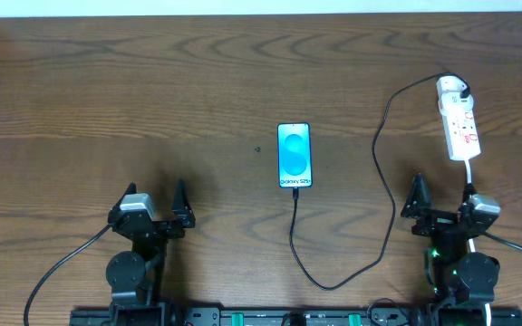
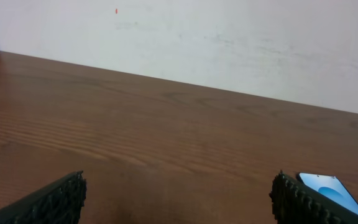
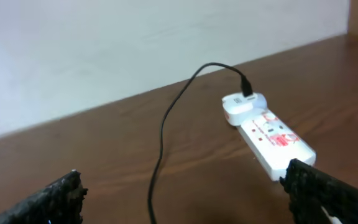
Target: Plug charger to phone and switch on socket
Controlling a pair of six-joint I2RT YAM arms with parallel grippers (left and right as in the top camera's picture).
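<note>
Left gripper [image 1: 157, 193] and right gripper [image 1: 443, 190] gape at table edge [image 1: 243, 299], phone [image 1: 294, 156] centred beyond.

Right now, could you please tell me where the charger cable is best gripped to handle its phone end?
Grip the charger on the straight stretch just in front of the phone, at its near end. Come straight down from above, closing across the cable: it is thin, lies flat and runs straight toward the near edge there.
</note>
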